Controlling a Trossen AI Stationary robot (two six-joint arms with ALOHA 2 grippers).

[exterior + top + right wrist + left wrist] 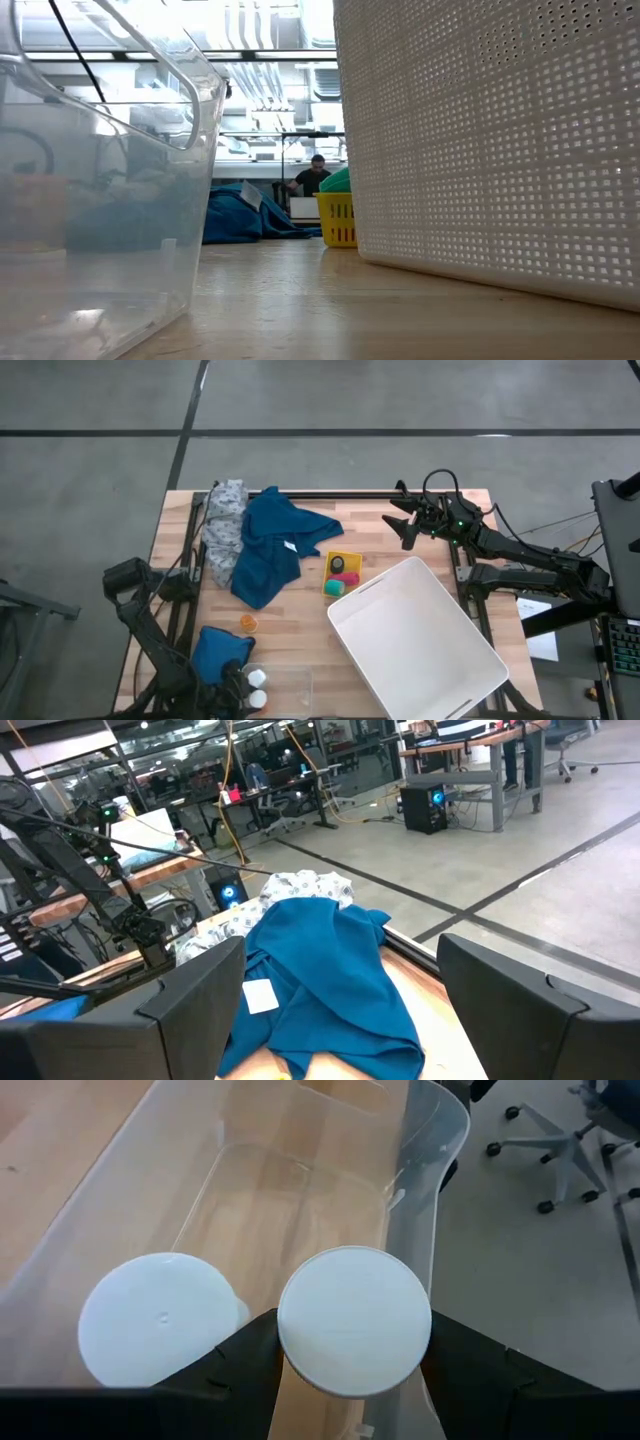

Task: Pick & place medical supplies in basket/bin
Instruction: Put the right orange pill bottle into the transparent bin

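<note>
My left gripper (243, 688) is at the table's near left, shut on an orange bottle with a white cap (353, 1320). A white bottle (160, 1320) stands right beside it, by the wall of a clear bin (285, 685). My right gripper (408, 525) hangs open over the far right of the table and touches nothing. A blue cloth garment (272, 545) lies spread on the table, with a grey dotted cloth (222, 522) along its left side. An orange pill bottle (248, 623) stands on the wood. Pink, teal and dark rolls sit in a small yellow basket (343, 574). My left gripper pinches the orange bottle at its round white cap (300, 1342), one dark finger (245, 1365) on either side. The cap faces the wrist camera and hides the bottle's body. Whether the bottle stands on the table or is lifted cannot be told.
A large white perforated basket (425, 645) fills the table's near right and towers in the low view. A blue padded pouch (220, 650) lies just beyond my left gripper. In the low view a person (315, 176) sits in the room behind the table.
</note>
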